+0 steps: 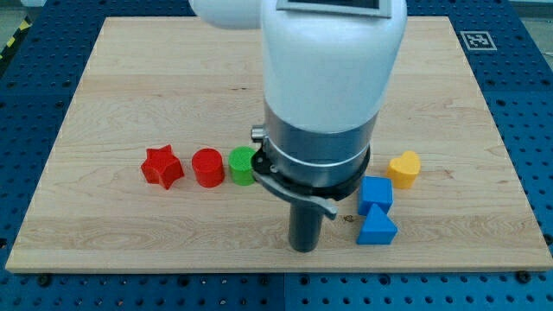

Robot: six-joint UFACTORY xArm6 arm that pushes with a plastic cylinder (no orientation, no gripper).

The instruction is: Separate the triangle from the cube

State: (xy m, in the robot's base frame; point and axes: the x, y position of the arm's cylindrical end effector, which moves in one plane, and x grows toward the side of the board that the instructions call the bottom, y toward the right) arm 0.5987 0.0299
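Tip (303, 249) just left of blue triangle (377, 230) — touching blue cube (375, 193) above, near board (86, 242) bottom edge — no pincer

a pale wooden board (130, 78) with visible grain lies on a blue perforated table surface (34, 104). a black-and-white square marker (476, 40) sits at the board's top right corner. what may be yellow-black tape (10, 45) edges the top left.

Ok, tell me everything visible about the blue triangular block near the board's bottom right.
The blue triangular block looks like matte plastic, lying flat on the wooden board with its apex toward the view's top. It touches the blue cube directly above it. My tip stands close at its left, apparently apart.
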